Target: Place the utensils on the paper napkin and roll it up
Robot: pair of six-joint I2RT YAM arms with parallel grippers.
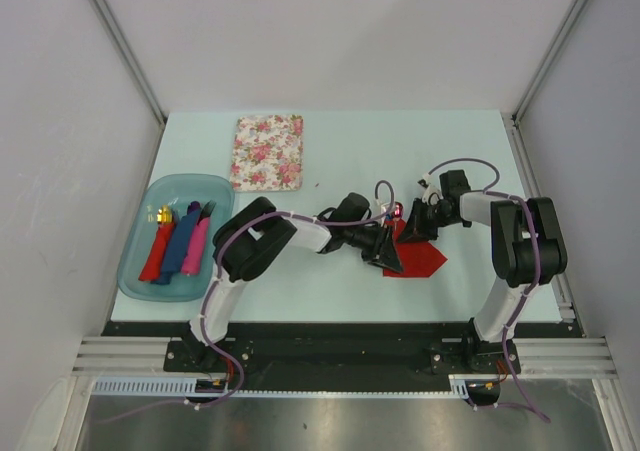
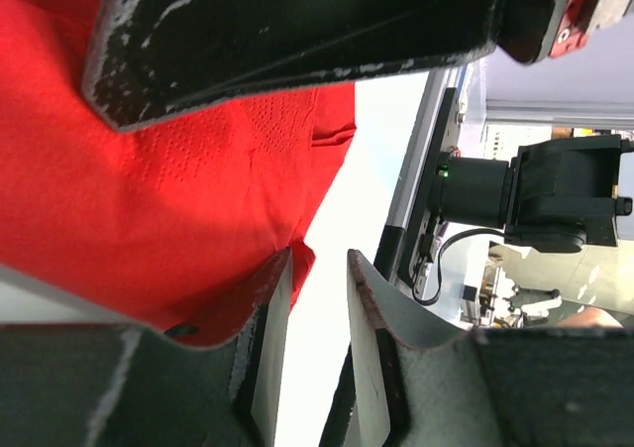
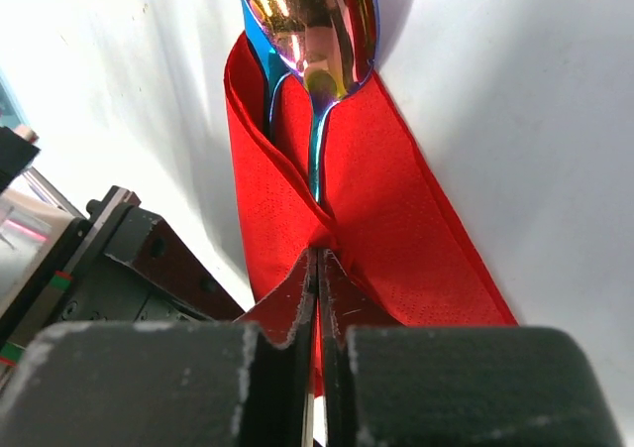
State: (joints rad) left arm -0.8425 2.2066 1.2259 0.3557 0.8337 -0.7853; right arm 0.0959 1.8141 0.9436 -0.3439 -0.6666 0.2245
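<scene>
Spoon [image 3: 312,31] on napkin [image 3: 396,229]; fork [image 3: 260,65] apparently beside; tray [image 1: 135,261] far left.

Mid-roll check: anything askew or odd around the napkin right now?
Nothing spilled or damaged. One oddity: the spoon head and the blue fork beside it poke out past the end of the red napkin, and the napkin is only a loose V fold, pinched by the right gripper, not yet a roll.

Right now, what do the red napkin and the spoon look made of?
Red napkin: looks like paper. The finish is matte, with a fine embossed dot texture and soft creased folds.
Spoon: likely metal. It is mirror-polished with an iridescent gold-pink-blue tint, and the bowl shows sharp reflections. I can't tell whether the colour is a coating.
</scene>
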